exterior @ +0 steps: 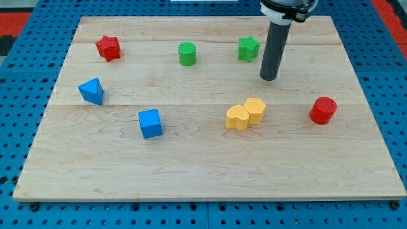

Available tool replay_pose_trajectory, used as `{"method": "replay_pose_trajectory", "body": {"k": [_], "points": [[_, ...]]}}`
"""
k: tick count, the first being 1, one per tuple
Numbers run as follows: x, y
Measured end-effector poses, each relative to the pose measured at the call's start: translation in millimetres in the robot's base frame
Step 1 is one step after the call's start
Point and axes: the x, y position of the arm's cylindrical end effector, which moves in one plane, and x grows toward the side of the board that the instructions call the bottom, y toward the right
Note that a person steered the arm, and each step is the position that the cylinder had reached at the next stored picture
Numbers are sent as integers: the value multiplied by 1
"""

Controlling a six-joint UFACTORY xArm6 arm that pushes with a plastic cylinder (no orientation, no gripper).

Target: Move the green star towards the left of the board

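The green star (248, 48) lies near the view's top, right of centre, on the wooden board (203, 172). My tip (269, 78) rests on the board just to the right of and below the star, a small gap apart from it. A green cylinder (187, 54) stands to the star's left.
A red star (109, 48) is at the top left. A blue triangular block (92, 91) and a blue cube (151, 123) lie at the left. Two yellow blocks (245, 114) touch each other at centre right. A red cylinder (323, 110) is at the right.
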Motion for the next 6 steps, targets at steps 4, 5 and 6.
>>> {"method": "replay_pose_trajectory", "body": {"k": [4, 5, 6], "points": [[-58, -38], [-58, -42], [-59, -58]]}}
